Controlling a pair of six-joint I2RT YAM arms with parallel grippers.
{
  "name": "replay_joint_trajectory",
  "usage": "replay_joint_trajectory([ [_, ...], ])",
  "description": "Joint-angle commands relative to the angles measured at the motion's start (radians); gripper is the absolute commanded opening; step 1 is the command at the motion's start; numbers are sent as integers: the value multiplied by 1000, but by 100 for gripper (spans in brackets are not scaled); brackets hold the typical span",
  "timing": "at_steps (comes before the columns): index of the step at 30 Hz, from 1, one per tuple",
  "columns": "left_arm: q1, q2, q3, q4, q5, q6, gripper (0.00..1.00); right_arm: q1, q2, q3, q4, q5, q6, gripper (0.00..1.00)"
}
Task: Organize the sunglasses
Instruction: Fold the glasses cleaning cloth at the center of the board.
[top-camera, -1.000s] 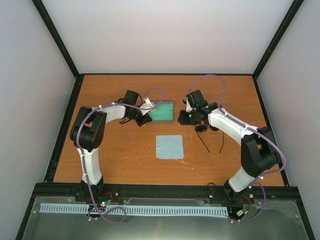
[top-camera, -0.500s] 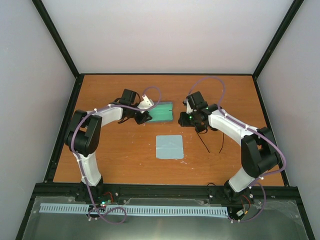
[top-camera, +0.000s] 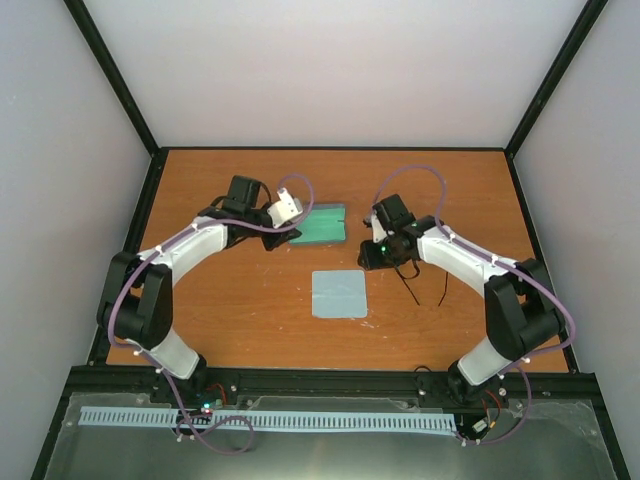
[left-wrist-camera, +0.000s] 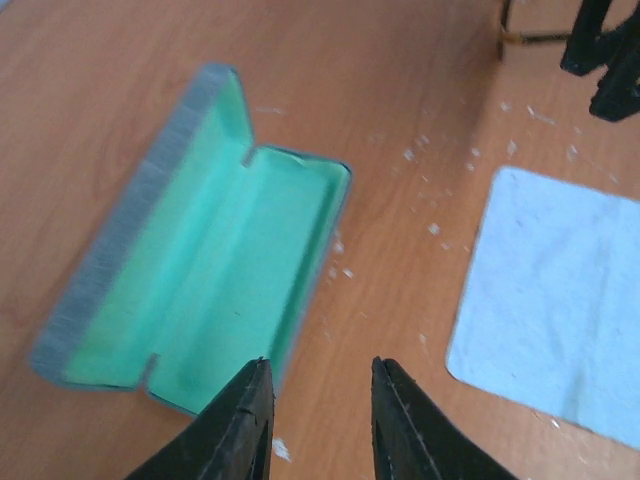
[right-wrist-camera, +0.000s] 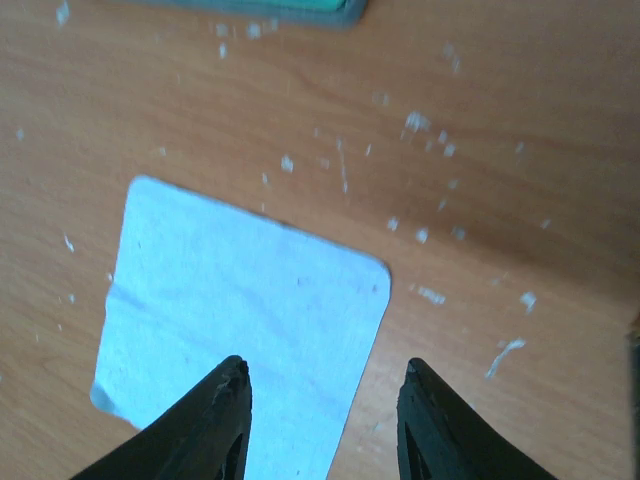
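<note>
R gripper (right-wrist-camera: 325, 375), jaws part-open & empty, hangs over the cloth's (top-camera: 339, 293) far-right corner w/ the sunglasses (top-camera: 410, 287) just right of it on the table (top-camera: 250, 320), temples pointing at the near edge, far closer than L gripper (left-wrist-camera: 320, 370), also part-open & empty, by the case (top-camera: 322, 225).

Bright, even light and soft shadows; both wrist views slightly blurred, the top view sharper.

The wooden table (top-camera: 250, 320) carries an open case (top-camera: 322, 225), a cloth (top-camera: 339, 293) and sunglasses (top-camera: 410, 288).
</note>
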Motion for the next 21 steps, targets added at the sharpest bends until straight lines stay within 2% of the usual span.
replay_joint_trajectory([
  [1,-41,-18,-74,-118,-51,126,29,30,3,-47,-46,-40,-28,40],
  [5,-51,-31,-111,-92,-80,110,29,41,57,-47,-35,-36,-3,40],
  [14,-54,1,-82,-67,-74,59,29,45,205,48,-56,23,25,35],
  [21,-55,8,-75,-59,-76,54,29,46,260,86,-58,45,23,35],
])
